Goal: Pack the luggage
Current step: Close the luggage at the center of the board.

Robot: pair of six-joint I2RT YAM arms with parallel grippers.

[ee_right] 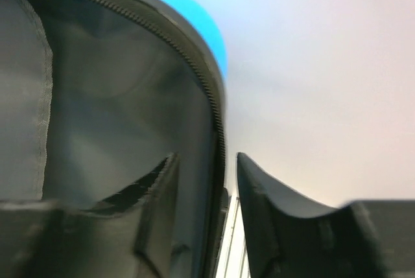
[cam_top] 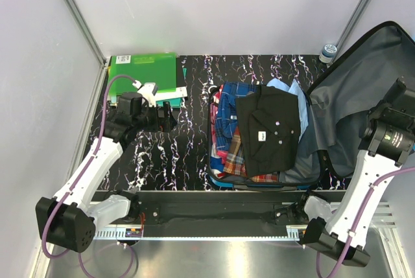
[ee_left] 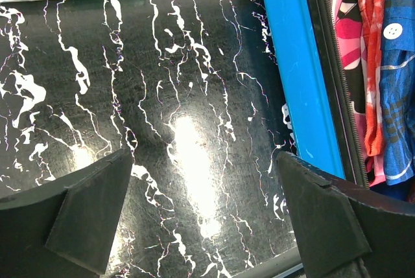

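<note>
My right gripper (ee_right: 206,161) straddles the free edge of the lid (ee_right: 110,96). One finger (ee_right: 152,207) is on the grey lining side and the other is outside, with the zipper (ee_right: 194,70) rim running down between them. I judge the step to be taking this edge and swinging the lid over the clothes. To do it well I should seat the rim deep between the fingers before pinching and catch hard shell rather than loose lining. Then I should carry it leftward in an arc about the hinge, not drag it flat. The fingers stand partway apart. A sliver of light shows between the rim and the outer finger, so nothing is pinched yet. Whether the inner finger touches the lining I cannot tell.

The luggage (ee_left: 305,77) lies open at the middle-right of the counter (cam_top: 188,135), its lid propped up to the right. A black shirt (cam_top: 269,129) tops the plaid shirts (cam_top: 227,129) heaped in the base. My left gripper (ee_left: 207,226) hangs spread wide over the counter just left of the shell, holding nothing. The green folders (cam_top: 142,70) sit at the far left.
</note>
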